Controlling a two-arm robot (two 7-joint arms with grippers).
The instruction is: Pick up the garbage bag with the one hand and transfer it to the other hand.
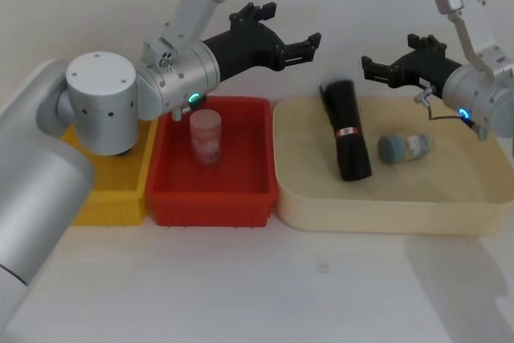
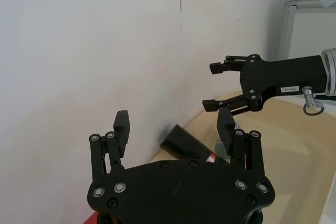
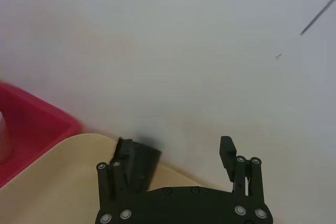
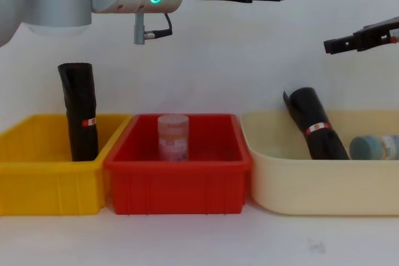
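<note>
Cream tray (image 1: 297, 198) holds red-banded garbage bag (image 1: 346, 129); both grippers' jaws apart, empty.

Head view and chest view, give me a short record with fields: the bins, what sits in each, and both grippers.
yellow plastic bin: black garbage bag roll, upright
red plastic bin: clear plastic jar
cream tray: black garbage bag roll with red-and-white band, leaning on the back wall; jar with a blue lid on its side
left gripper: open, raised
right gripper: open, above cream tray
</note>
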